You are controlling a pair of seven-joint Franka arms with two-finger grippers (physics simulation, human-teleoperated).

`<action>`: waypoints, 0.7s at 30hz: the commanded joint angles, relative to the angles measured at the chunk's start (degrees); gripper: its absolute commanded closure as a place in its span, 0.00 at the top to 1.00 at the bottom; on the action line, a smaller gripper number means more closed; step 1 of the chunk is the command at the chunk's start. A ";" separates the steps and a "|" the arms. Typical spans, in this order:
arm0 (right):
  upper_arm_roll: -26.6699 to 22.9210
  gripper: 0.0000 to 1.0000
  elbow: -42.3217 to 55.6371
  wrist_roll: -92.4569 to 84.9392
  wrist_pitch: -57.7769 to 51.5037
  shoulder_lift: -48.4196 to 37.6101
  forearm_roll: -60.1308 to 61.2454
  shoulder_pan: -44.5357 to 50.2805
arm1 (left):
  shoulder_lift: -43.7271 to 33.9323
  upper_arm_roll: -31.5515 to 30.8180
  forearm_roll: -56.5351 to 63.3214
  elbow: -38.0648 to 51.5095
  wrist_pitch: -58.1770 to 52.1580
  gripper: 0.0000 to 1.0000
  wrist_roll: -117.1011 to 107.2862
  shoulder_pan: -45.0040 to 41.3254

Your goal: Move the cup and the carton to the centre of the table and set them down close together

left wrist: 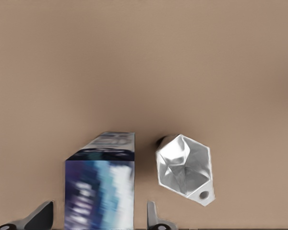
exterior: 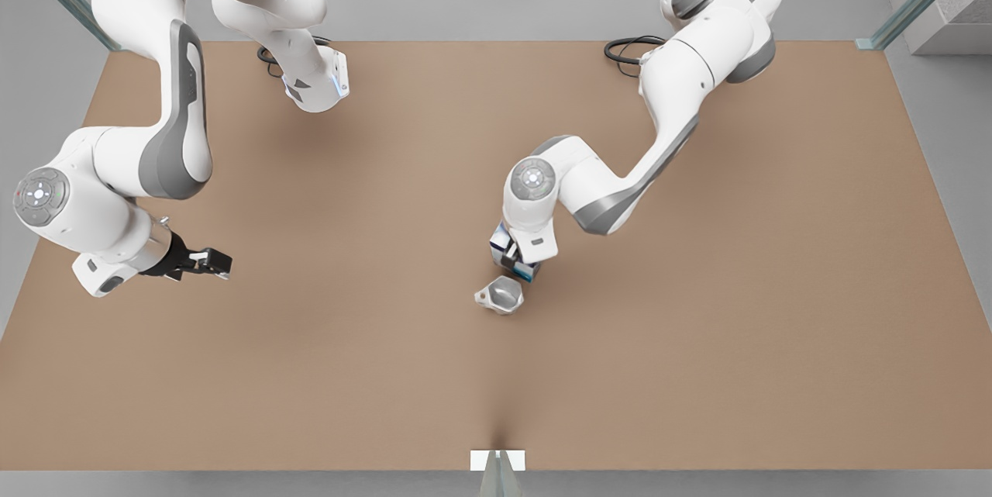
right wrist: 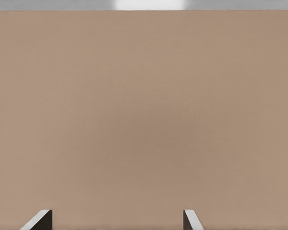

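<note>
Brown table (exterior: 697,373), left claw (left wrist: 100,218) spread around blue-white carton (left wrist: 101,187), faceted silver cup (left wrist: 185,167) beside, right claw (right wrist: 117,220) released.

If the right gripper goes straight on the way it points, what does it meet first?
Probably just bare table: the open right gripper faces plain tabletop, with cup and carton off at the left gripper.

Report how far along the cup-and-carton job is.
Looks done: the cup stands near the table's centre, on the bare top, with nothing holding it. In hand: the left gripper is over the carton, a finger on each side with gaps showing, right beside the cup. Left: confirm that the carton rests on the table and draw that arm back. The right gripper waits open at the front view's left.
</note>
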 commanded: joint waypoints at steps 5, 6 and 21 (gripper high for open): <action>0.05 1.00 0.00 -0.02 -0.53 -0.44 0.00 -0.56 | -2.64 -0.27 -4.23 0.01 -7.65 1.00 0.18 -0.17; -0.04 1.00 0.61 -0.02 -1.14 -0.36 0.00 -0.56 | -2.99 -0.89 -4.32 0.01 -8.53 1.00 0.00 -0.17; 0.05 1.00 1.76 0.07 -1.58 -0.36 0.18 -0.73 | -21.71 20.02 -13.20 12.40 -35.25 1.00 110.13 25.50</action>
